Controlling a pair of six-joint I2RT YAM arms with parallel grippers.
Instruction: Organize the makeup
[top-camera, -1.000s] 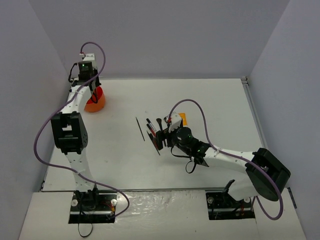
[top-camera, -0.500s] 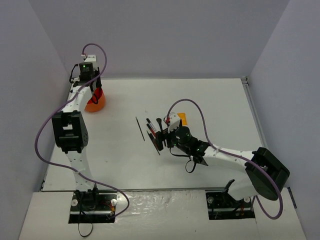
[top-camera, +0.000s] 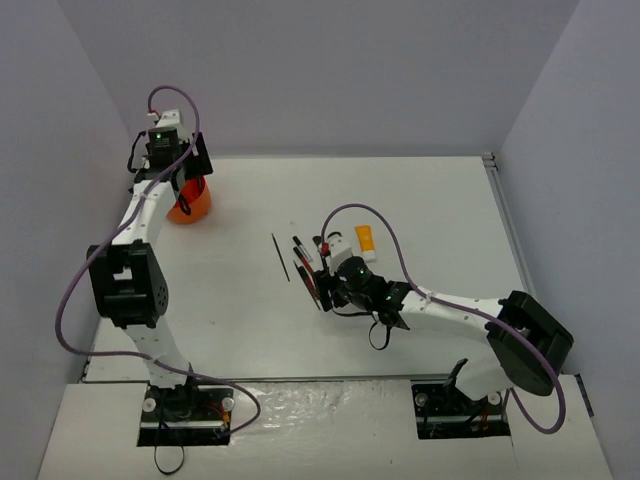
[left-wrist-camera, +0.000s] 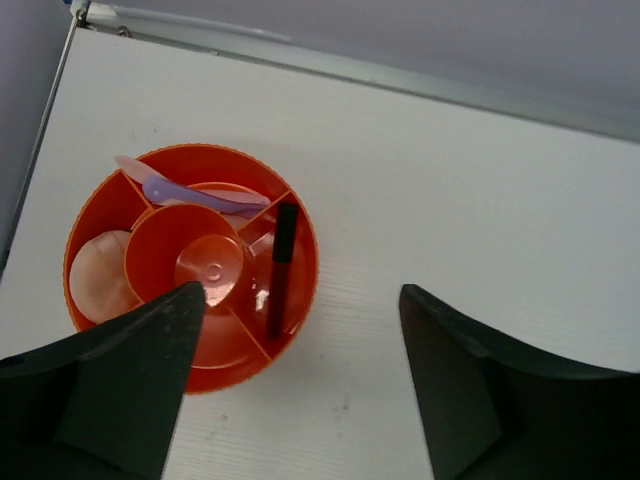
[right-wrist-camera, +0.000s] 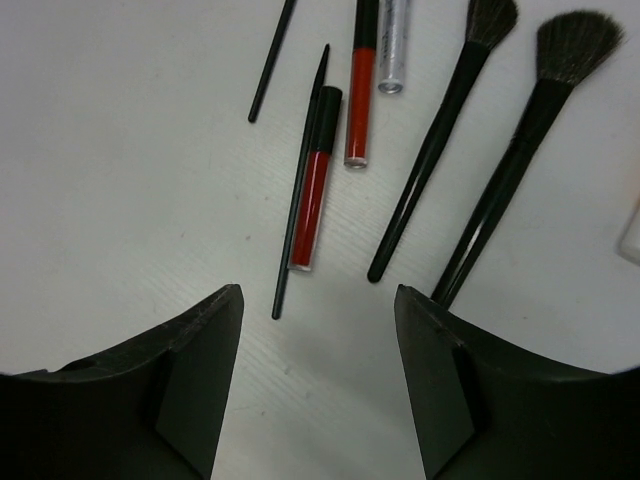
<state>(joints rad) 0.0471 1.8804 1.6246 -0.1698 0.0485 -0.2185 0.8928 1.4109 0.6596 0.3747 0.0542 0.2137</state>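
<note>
The orange holder (left-wrist-camera: 190, 270) sits below my left gripper (left-wrist-camera: 300, 292), which is open and empty above the holder's right rim. In the holder lie a lilac stick (left-wrist-camera: 190, 194), a pink round compact (left-wrist-camera: 97, 283) and a dark red pencil with a black cap (left-wrist-camera: 281, 268). My right gripper (right-wrist-camera: 318, 292) is open just short of the loose makeup. That makeup is a red tube (right-wrist-camera: 313, 200), a second red tube (right-wrist-camera: 360, 90), a thin black pencil (right-wrist-camera: 300, 190) and two black brushes (right-wrist-camera: 440, 150). An orange-white tube (top-camera: 366, 242) lies beyond them.
A lone thin black pencil (top-camera: 280, 257) lies left of the cluster. The holder (top-camera: 192, 207) stands at the table's far left, close to the left wall. A silver tube (right-wrist-camera: 392, 50) lies beside the red tubes. The back wall runs close behind the holder.
</note>
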